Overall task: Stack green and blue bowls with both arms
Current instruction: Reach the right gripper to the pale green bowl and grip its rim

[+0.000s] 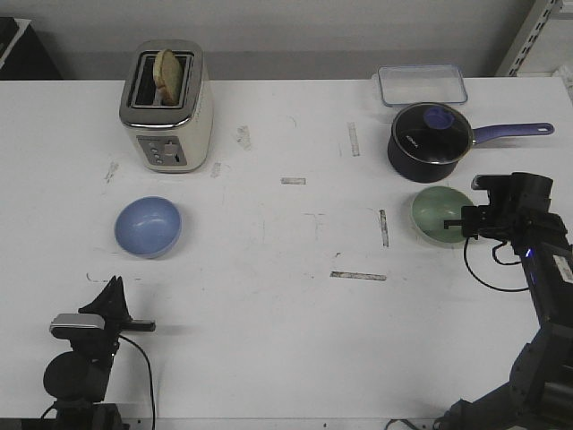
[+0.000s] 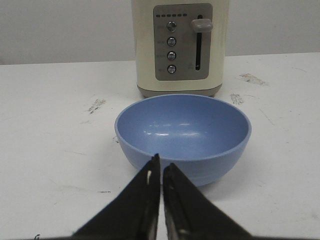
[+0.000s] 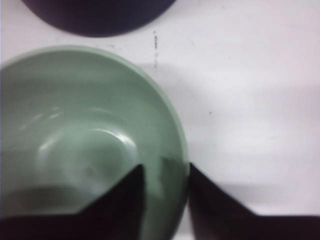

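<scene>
The light blue bowl (image 1: 148,226) sits upright on the white table at the left, in front of the toaster. My left gripper (image 1: 114,285) is shut and empty, low over the table just short of the bowl's near side. In the left wrist view the closed gripper (image 2: 160,164) points at the blue bowl (image 2: 182,130). The pale green bowl (image 1: 439,213) rests on the table at the right. My right gripper (image 1: 466,224) is at its right rim. In the right wrist view the gripper (image 3: 165,170) has one finger inside the green bowl (image 3: 85,140) and one outside, closing on the rim.
A cream toaster (image 1: 167,107) with bread in it stands behind the blue bowl, also in the left wrist view (image 2: 180,45). A dark blue saucepan (image 1: 430,136) with a glass lid stands just behind the green bowl. A clear lidded container (image 1: 421,85) lies at the back right.
</scene>
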Controlling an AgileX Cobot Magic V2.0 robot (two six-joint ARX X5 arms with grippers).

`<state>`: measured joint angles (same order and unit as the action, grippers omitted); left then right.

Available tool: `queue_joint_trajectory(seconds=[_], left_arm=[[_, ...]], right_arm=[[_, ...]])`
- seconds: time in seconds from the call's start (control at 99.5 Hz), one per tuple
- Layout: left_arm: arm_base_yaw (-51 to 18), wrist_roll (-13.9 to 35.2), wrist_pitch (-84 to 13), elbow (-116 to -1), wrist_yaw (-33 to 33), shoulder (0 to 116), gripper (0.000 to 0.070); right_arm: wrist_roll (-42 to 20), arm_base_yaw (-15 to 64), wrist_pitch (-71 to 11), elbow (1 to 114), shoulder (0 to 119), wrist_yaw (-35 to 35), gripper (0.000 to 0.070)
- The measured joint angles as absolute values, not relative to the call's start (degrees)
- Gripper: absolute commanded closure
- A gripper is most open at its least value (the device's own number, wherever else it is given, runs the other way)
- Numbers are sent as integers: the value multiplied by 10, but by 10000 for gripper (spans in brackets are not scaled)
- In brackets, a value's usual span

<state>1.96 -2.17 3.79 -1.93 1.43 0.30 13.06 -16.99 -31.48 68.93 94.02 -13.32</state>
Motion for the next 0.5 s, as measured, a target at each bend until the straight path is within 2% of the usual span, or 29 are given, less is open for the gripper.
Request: queue_joint_trajectory(seconds=[0.402,0.503], left_arm=[[20,-22,38,-19,14,3,699],[20,-22,38,-19,15,3,699]], right_arm=[[118,-164,-311,690,919,-122,700],[112,-151,-342,707,877,-128,700]])
